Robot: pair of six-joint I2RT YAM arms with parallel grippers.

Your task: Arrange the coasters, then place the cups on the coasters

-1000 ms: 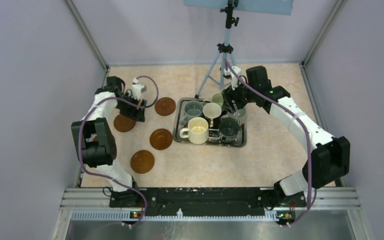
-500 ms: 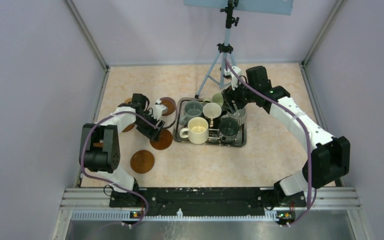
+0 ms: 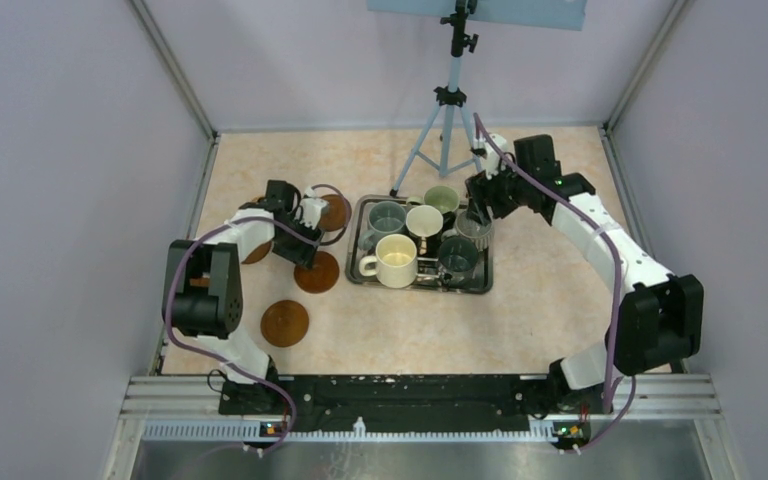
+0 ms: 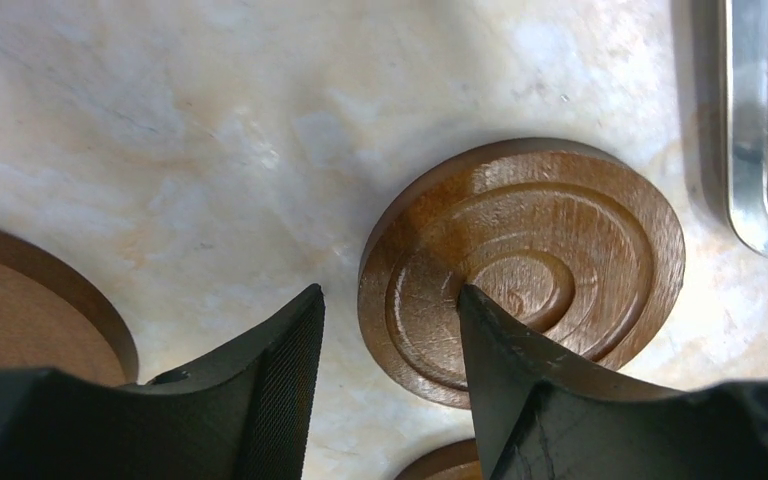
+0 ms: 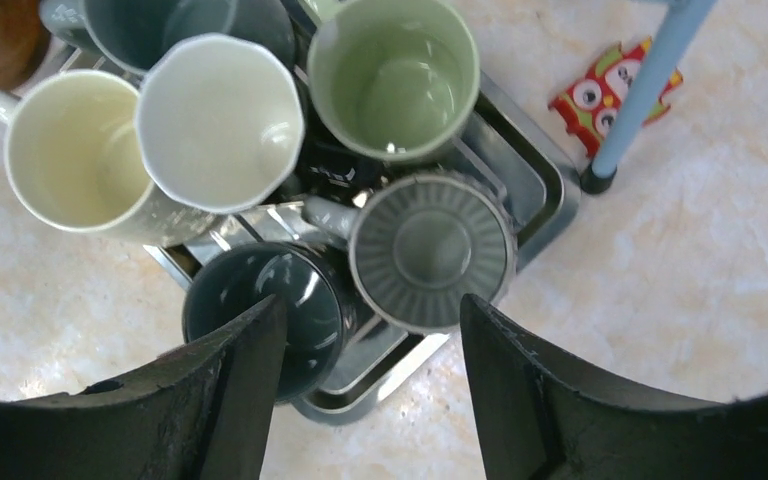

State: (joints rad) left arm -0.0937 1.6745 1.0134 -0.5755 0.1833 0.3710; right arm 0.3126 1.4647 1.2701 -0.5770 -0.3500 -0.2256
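Note:
Several reddish-brown coasters lie left of the steel tray [image 3: 485, 280]; one sits near the front [image 3: 285, 322] and one by the tray's left side [image 3: 322, 277]. My left gripper [image 3: 305, 245] [image 4: 390, 290] is open low over a ringed coaster [image 4: 560, 250]. Its right finger is over the rings and its left finger over bare table. My right gripper [image 3: 478, 205] [image 5: 370, 300] hangs open above the tray, holding nothing. Below it are the ribbed grey cup [image 5: 430, 250] and dark teal cup [image 5: 240, 300]. The green [image 5: 395, 75], white [image 5: 220, 120], cream [image 5: 70, 155] and grey-blue [image 5: 160, 25] cups crowd beside them.
A tripod [image 3: 447, 120] stands behind the tray, one foot [image 5: 595, 180] close to the tray's corner. An owl sticker [image 5: 615, 85] lies by that foot. Another coaster's edge [image 4: 40, 310] shows at the left of the left wrist view. Enclosure walls ring the table.
My left arm moved lower and a little toward the tray and now sits over a coaster beside it, jaws narrower. My right gripper drew back slightly to the right, uncovering more of the green cup.

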